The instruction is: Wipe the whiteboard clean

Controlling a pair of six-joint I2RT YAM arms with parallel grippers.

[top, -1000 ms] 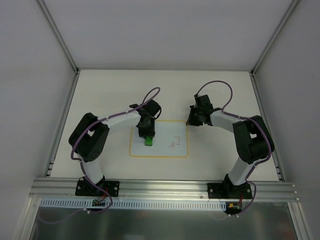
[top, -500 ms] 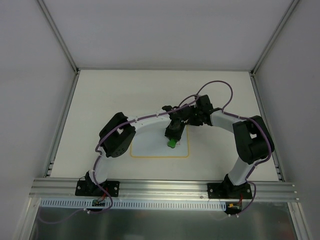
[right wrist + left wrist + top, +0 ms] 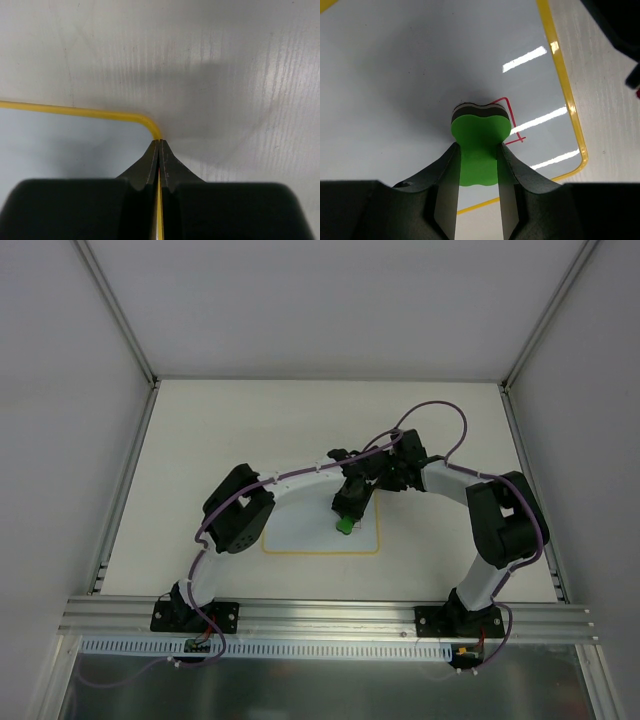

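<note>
The whiteboard (image 3: 310,535) lies flat in the middle of the table, white with a thin yellow border. My left gripper (image 3: 345,518) is shut on the green eraser (image 3: 344,525) and presses it onto the board's right part. In the left wrist view the eraser (image 3: 480,132) sits on the board (image 3: 410,75), over a red line drawing (image 3: 509,107) that pokes out on its right; the gripper (image 3: 479,152) clamps it from both sides. My right gripper (image 3: 386,480) is shut on the board's far right corner; in the right wrist view (image 3: 158,143) the yellow border (image 3: 75,111) runs between the closed fingers.
The cream table (image 3: 230,430) is enclosed by white walls and metal posts. An aluminium rail (image 3: 330,615) runs along the near edge, with both arm bases on it. Purple cables loop above both wrists.
My left gripper carried the eraser from the board's left-middle to the right, onto the red drawing, then barely moved. The right gripper stayed at the corner.
</note>
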